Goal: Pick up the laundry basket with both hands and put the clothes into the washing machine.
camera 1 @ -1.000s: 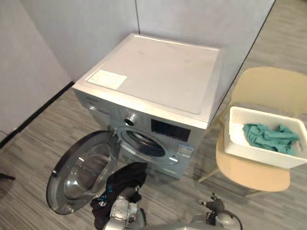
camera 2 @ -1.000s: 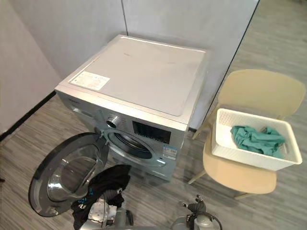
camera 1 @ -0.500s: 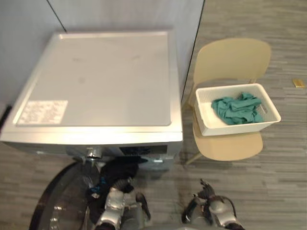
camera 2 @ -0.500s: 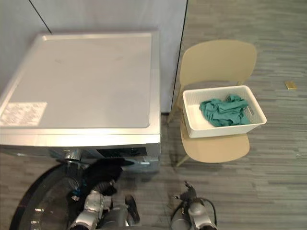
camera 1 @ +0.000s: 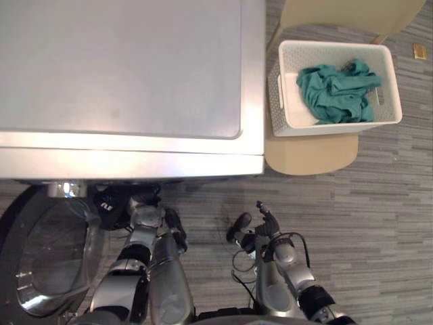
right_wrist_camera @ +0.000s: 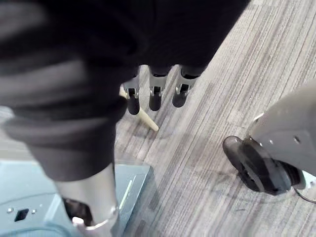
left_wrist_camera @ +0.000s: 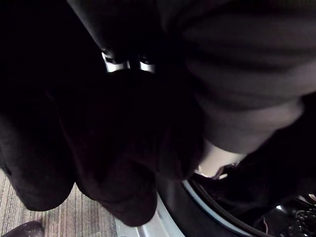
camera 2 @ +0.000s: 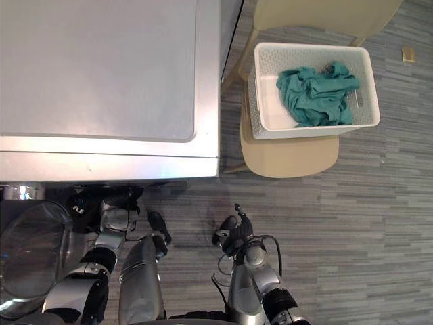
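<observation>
Left hand clutches limp dark garment by the washing machine front, right hand slack and empty; laundry basket looks light, rigid, so grip opposite rims.

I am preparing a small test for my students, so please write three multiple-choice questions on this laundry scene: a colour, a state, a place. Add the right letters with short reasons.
1. What colour are the clothes in the white basket?
A. red
B. blue-green
C. yellow
2. The washing machine's door is:
A. open
B. shut
C. missing
3. Where is the dark garment?
A. in the basket
B. in the left hand
C. on the washing machine
Answers: 1 B, a blue-green heap lies in the basket. 2 A, the door is swung wide open. 3 B, the fingers hold it below the machine's front.
</observation>
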Robot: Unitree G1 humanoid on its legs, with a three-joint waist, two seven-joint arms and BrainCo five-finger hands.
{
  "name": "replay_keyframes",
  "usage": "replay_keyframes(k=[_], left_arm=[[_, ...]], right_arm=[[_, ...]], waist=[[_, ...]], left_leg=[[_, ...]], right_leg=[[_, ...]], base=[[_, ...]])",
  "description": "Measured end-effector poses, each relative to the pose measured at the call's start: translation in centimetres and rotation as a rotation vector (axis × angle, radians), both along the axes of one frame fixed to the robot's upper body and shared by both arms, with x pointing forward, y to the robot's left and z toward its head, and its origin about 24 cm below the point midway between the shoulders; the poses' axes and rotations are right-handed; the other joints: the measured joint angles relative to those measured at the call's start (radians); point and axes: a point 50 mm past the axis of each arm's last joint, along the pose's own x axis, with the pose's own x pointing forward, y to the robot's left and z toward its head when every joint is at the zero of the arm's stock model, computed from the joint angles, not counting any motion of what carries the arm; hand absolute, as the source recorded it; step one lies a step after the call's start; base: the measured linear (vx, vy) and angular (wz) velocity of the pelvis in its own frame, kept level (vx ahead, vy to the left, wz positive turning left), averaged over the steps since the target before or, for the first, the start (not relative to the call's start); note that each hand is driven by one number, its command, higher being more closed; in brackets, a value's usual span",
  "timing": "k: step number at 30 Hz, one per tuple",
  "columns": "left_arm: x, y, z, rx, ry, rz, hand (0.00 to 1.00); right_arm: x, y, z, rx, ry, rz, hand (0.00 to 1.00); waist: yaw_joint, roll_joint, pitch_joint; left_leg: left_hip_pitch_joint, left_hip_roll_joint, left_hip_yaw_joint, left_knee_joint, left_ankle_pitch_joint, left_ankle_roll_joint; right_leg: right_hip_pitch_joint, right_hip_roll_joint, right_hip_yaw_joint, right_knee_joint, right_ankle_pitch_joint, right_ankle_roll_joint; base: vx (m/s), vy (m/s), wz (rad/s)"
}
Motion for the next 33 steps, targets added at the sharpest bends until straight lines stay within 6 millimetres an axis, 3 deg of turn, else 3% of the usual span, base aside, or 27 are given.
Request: replay_keyframes(k=[5, 8, 12, 17, 23, 25, 26, 29, 33], left_arm=[[1.9, 0.9, 2.8, 0.013, -0.079, 0.042, 1.00], [3.4, 2.0, 5.9, 0.045, -0.156, 0.077, 1.00], [5.7, 3.1, 12.2, 0.038, -0.340, 0.112, 1.00], [7.3, 0.6, 20.7, -0.103, -0.671, 0.036, 1.00], [7.0, -2.8, 27.2, -0.231, -0.928, -0.100, 1.00], [6.5, -3.7, 30.0, -0.228, -1.017, -0.135, 1.00], [6.0, -4.3, 32.5, -0.227, -1.089, -0.167, 1.00], [5.4, -4.2, 35.0, -0.170, -1.144, -0.177, 1.00], [5.0, -4.6, 36.4, -0.156, -1.167, -0.212, 1.00]], right_arm=[[0.8, 1.3, 1.4, 0.042, -0.075, -0.008, 0.00], [1.1, 2.1, 2.3, 0.053, -0.118, 0.020, 0.00], [1.6, 3.0, 4.9, 0.124, -0.224, 0.015, 0.00], [1.8, 2.5, 10.1, 0.227, -0.451, -0.050, 0.00], [1.5, 1.6, 12.9, 0.267, -0.568, -0.090, 0.00], [1.3, 1.4, 13.6, 0.281, -0.601, -0.094, 0.00], [1.1, 1.3, 14.1, 0.287, -0.624, -0.098, 0.00], [0.8, 0.8, 14.3, 0.322, -0.630, -0.118, 0.00], [0.5, 0.6, 14.0, 0.338, -0.625, -0.115, 0.00]], waist=[[0.000, -0.020, 0.027], [-0.002, -0.029, 0.033], [-0.003, -0.029, 0.033], [-0.007, -0.025, 0.035], [-0.005, -0.018, 0.041], [-0.004, -0.018, 0.041], [-0.009, -0.017, 0.041], [-0.002, -0.016, 0.039], [-0.010, -0.011, -0.005]], left_leg=[[-0.098, 0.034, -0.007, 0.059, -0.022, 0.001], [-0.174, 0.054, -0.022, 0.107, -0.026, 0.007], [-0.306, 0.088, -0.060, 0.181, -0.033, 0.017], [-0.502, 0.107, -0.090, 0.316, -0.071, 0.039], [-0.680, 0.139, -0.096, 0.434, -0.105, 0.057], [-0.725, 0.153, -0.091, 0.457, -0.109, 0.063], [-0.760, 0.160, -0.089, 0.466, -0.111, 0.063], [-0.781, 0.190, -0.085, 0.496, -0.125, 0.061], [-0.809, 0.247, -0.016, 0.493, -0.129, 0.063]], right_leg=[[-0.088, 0.013, 0.012, 0.033, -0.001, -0.017], [-0.153, 0.012, 0.012, 0.074, -0.006, -0.028], [-0.252, 0.007, -0.002, 0.136, -0.019, -0.049], [-0.420, -0.044, -0.003, 0.279, -0.061, -0.073], [-0.595, -0.077, 0.023, 0.392, -0.081, -0.089], [-0.646, -0.075, 0.035, 0.407, -0.079, -0.092], [-0.684, -0.074, 0.039, 0.414, -0.077, -0.096], [-0.708, -0.059, 0.050, 0.425, -0.079, -0.102], [-0.750, -0.050, 0.051, 0.412, -0.084, -0.099]], base=[[-0.10, 0.020, -0.09], [-0.11, 0.006, -0.03], [-0.08, -0.007, 0.00], [-0.07, 0.011, 0.01], [-0.05, 0.007, -0.11], [-0.08, 0.002, -0.22], [-0.07, 0.000, -0.22], [-0.06, -0.003, -0.23], [-0.06, -0.025, -0.06]])
